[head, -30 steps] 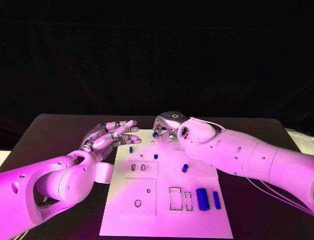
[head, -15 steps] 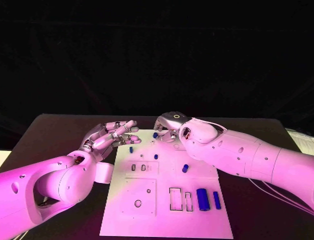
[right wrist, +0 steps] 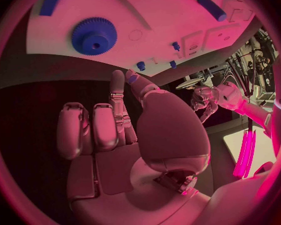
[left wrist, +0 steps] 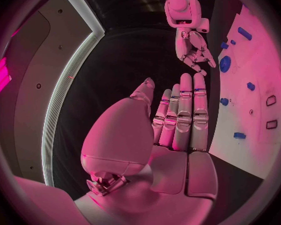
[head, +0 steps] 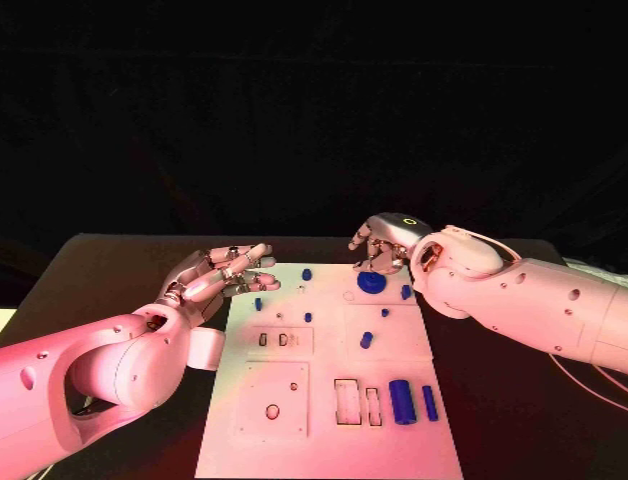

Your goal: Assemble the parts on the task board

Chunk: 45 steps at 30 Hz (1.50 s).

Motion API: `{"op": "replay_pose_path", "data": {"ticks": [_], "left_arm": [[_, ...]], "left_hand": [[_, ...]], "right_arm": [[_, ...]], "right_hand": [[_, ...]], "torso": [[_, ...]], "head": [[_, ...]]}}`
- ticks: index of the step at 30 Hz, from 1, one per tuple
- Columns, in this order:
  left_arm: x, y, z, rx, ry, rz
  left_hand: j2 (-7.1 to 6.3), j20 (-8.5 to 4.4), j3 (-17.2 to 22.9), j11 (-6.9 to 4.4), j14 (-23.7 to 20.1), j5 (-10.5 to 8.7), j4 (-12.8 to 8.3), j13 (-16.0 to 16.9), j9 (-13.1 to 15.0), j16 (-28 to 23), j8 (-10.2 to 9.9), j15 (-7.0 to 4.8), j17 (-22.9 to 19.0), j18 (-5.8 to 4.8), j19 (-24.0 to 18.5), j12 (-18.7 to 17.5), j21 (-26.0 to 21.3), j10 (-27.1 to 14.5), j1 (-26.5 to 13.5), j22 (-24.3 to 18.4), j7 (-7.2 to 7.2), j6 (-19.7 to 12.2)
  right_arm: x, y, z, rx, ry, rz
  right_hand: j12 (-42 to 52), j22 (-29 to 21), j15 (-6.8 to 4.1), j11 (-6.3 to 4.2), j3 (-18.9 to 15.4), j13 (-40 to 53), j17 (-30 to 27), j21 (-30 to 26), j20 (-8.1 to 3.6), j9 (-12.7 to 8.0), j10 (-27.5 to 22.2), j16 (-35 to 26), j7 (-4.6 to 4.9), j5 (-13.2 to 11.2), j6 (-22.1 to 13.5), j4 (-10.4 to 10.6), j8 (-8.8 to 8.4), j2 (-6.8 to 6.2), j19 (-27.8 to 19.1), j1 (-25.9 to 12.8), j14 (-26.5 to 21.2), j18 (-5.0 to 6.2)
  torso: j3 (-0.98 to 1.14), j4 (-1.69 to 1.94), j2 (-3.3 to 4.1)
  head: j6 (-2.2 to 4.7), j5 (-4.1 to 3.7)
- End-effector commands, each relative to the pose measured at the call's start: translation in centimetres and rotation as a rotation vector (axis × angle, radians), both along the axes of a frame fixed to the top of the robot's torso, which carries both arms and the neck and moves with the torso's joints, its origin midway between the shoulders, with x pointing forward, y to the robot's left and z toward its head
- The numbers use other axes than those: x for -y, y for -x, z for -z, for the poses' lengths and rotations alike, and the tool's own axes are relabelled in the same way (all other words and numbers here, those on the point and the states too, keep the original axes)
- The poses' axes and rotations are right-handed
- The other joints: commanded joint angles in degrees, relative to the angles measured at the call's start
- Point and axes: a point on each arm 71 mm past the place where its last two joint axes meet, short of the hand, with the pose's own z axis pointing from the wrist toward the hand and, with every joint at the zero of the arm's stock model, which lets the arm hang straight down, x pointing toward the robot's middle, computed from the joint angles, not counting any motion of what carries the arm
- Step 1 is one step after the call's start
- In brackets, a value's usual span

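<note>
Since 1.0 s ago: right hand has shifted from over the task board's far edge out toward its far right corner, uncovering a blue gear now lying flat on the task board at about 1 o'clock from board centre. Left hand unchanged at the board's far left edge, about 10 o'clock.

Fingers: right hand's fingers curl downward just beyond the gear; right wrist view shows them lying side by side with nothing between them and the gear apart from the fingertips. Left hand's fingers are extended and close together, thumb apart, holding nothing.

Parts: small blue pegs dot the far half of the board; one short blue pin lies near centre. Large blue cylinder and slim blue rod lie at about 5 o'clock, beside two rectangular slots.

Risk (judgement): gear may be resting on the board rather than seated on a post; a brush from the right hand's curled fingers would shift it. A left-hand sweep across the pegs could knock them.

Unclear: whether the gear's bore is on a pin. Which pegs stand in holes and which merely lie loose is too small to tell. Right hand's fingertips are partly hidden by its own wrist in the head view.
</note>
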Motion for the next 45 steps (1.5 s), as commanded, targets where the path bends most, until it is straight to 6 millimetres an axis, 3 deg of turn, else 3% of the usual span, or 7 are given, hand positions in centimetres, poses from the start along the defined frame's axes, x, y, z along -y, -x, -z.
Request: {"op": "replay_pose_path", "data": {"ticks": [1, 3, 14, 21, 26, 31, 45], "left_arm": [[0.2, -0.1, -0.1, 0.006, 0.014, 0.018], [0.2, -0.1, -0.1, 0.006, 0.014, 0.018], [0.2, -0.4, 0.1, 0.003, 0.016, 0.016], [0.2, -0.5, 0.1, 0.002, 0.016, 0.016], [0.2, -0.5, 0.1, 0.002, 0.016, 0.015], [0.2, -0.5, 0.1, 0.001, 0.016, 0.015], [0.2, -0.6, 0.2, -0.001, 0.015, 0.016]], "left_hand": [[-0.18, 0.25, -0.10, 0.36, -0.16, -0.40, -0.39, -0.07, -0.05, -0.39, -0.28, 0.12, 0.06, 0.65, 0.02, -0.26, -0.30, -0.13, -0.05, -0.06, 0.26, -0.11], [-0.18, 0.25, -0.10, 0.36, -0.16, -0.40, -0.39, -0.07, -0.05, -0.39, -0.28, 0.12, 0.06, 0.65, 0.02, -0.26, -0.30, -0.13, -0.05, -0.06, 0.26, -0.11], [-0.16, 0.26, -0.09, 0.35, -0.19, -0.39, -0.44, -0.07, -0.05, -0.44, -0.32, 0.13, 0.11, 0.65, 0.00, -0.32, -0.33, -0.14, -0.01, -0.08, 0.23, -0.11], [-0.16, 0.26, -0.09, 0.35, -0.19, -0.39, -0.44, -0.07, -0.05, -0.44, -0.32, 0.13, 0.11, 0.65, 0.00, -0.32, -0.33, -0.14, -0.01, -0.08, 0.23, -0.11], [-0.16, 0.26, -0.09, 0.35, -0.19, -0.39, -0.44, -0.07, -0.05, -0.44, -0.32, 0.13, 0.11, 0.65, 0.00, -0.32, -0.33, -0.14, -0.01, -0.08, 0.23, -0.11], [-0.13, 0.26, -0.07, 0.35, -0.21, -0.38, -0.50, -0.06, -0.04, -0.49, -0.34, 0.13, 0.14, 0.65, 0.00, -0.37, -0.35, -0.14, 0.04, -0.10, 0.21, -0.11], [-0.13, 0.26, -0.07, 0.35, -0.21, -0.38, -0.50, -0.06, -0.04, -0.49, -0.34, 0.13, 0.14, 0.65, 0.00, -0.37, -0.35, -0.14, 0.04, -0.10, 0.21, -0.11]], "right_arm": [[1.2, 0.1, 0.8, -0.177, -0.041, 0.082], [1.9, 0.1, 0.9, -0.199, -0.035, 0.097], [2.4, -0.1, 1.5, -0.228, 0.017, 0.109], [2.2, -0.1, 2.4, -0.217, 0.030, 0.108], [2.0, -0.3, 2.7, -0.213, 0.039, 0.107], [1.8, -0.5, 3.1, -0.212, 0.048, 0.107], [1.6, -0.9, 3.8, -0.204, 0.053, 0.112]], "right_hand": [[21.32, 2.93, 0.04, 0.47, -6.41, 24.36, 7.17, 1.60, -0.07, 0.33, -3.57, 4.62, 0.34, 1.51, -1.21, 2.34, 0.70, 1.20, 1.57, 1.68, 3.16, -1.20], [28.09, 4.33, 0.69, 0.83, -8.24, 31.94, 10.22, 2.17, 0.42, 0.23, -2.96, 6.19, 0.61, 1.85, -1.56, 3.39, 0.40, 1.30, 2.24, 2.17, 3.67, -1.41], [45.61, 8.92, 1.06, 1.41, -12.95, 50.21, 14.89, 4.15, 1.10, 0.34, 1.16, 8.73, 1.11, 2.84, -1.30, 7.65, 0.63, 1.35, 4.92, 3.38, 4.38, -2.40], [46.84, 9.85, 1.12, 1.46, -13.15, 51.53, 15.47, 4.54, 1.17, 0.37, 1.46, 9.06, 1.11, 3.41, -1.03, 8.02, 0.76, 1.70, 5.45, 3.74, 4.47, -2.60], [47.82, 10.32, 1.14, 1.45, -13.05, 52.47, 15.87, 4.74, 1.20, 0.42, 1.78, 9.27, 1.09, 3.56, -0.73, 8.06, 0.89, 2.18, 5.71, 4.07, 4.53, -2.70], [48.42, 10.58, 1.14, 1.44, -12.82, 53.08, 16.11, 4.85, 1.20, 0.44, 1.96, 9.40, 1.08, 3.58, -0.47, 7.90, 0.99, 2.72, 5.85, 4.48, 4.57, -2.76], [49.23, 11.03, 1.15, 1.43, -12.30, 53.95, 16.60, 5.04, 1.22, 0.48, 2.22, 9.65, 1.06, 3.76, 0.11, 7.54, 1.17, 3.93, 6.09, 5.00, 4.64, -2.85]], "torso": [[0.10, -0.49, -0.11], [0.14, -0.54, -0.08], [0.10, -0.40, -0.07], [0.11, -0.43, -0.03], [0.07, -0.23, -0.04], [0.10, -0.39, -0.01], [0.11, -0.34, 0.00]], "head": [[0.13, 0.10], [0.15, 0.09], [-0.16, -0.21], [-0.13, 0.01], [-0.27, -0.07], [-0.36, 0.17], [-0.52, 0.13]]}}
